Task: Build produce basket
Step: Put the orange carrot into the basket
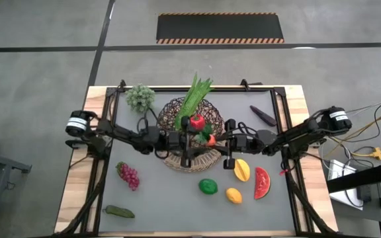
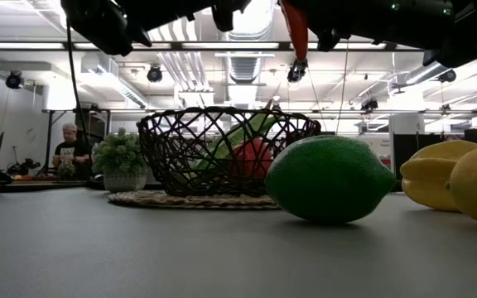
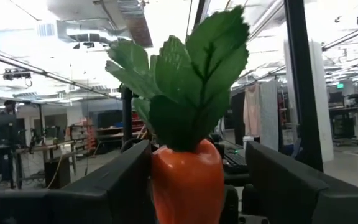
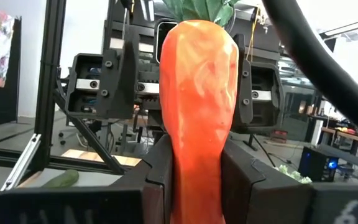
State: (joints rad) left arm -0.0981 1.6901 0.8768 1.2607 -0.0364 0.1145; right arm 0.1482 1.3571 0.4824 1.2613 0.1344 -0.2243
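The right gripper point(image 4: 194, 180) clamps the lower body of an orange toy carrot with green leaves point(image 4: 199, 106); the left gripper point(image 3: 194, 180) brackets its leafy end, jaws spread, contact unclear; both meet above the dark brown wire basket point(image 1: 192, 132) holding a red pepper point(image 1: 196, 122) and long green leaves point(image 1: 192, 102).

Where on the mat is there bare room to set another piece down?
Free: the near middle between the grapes and lime, and the far right beside the dark purple piece. Crowded: the basket under both hands, and the lime, lemon, watermelon slice cluster.

Orange carrot point(image 4: 201, 112) upright above basket point(image 1: 177, 109)
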